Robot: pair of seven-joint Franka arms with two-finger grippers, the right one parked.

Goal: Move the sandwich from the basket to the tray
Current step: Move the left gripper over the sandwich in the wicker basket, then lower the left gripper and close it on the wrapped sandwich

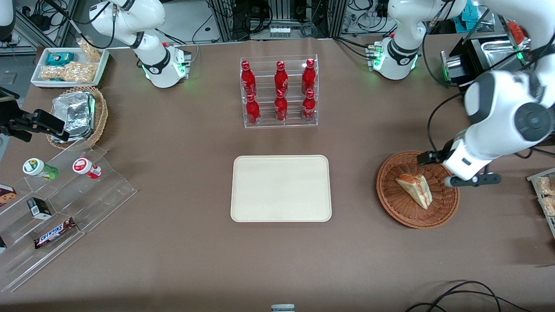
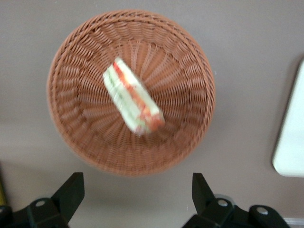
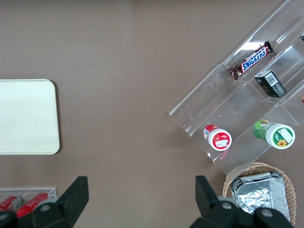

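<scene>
The sandwich, a pale triangular wedge with orange-red and green filling on its edge, lies in the middle of the round reddish-brown wicker basket. My gripper hangs above the part of the basket's rim farther from the front camera. Its two black fingers stand wide apart with nothing between them; under them is the basket just inside the rim. The cream-beige tray lies flat beside the basket, toward the parked arm's end, with nothing on it.
A clear rack of red bottles stands farther from the front camera than the tray. A tan basket with foil packets, a white snack tray and a clear stepped stand lie toward the parked arm's end.
</scene>
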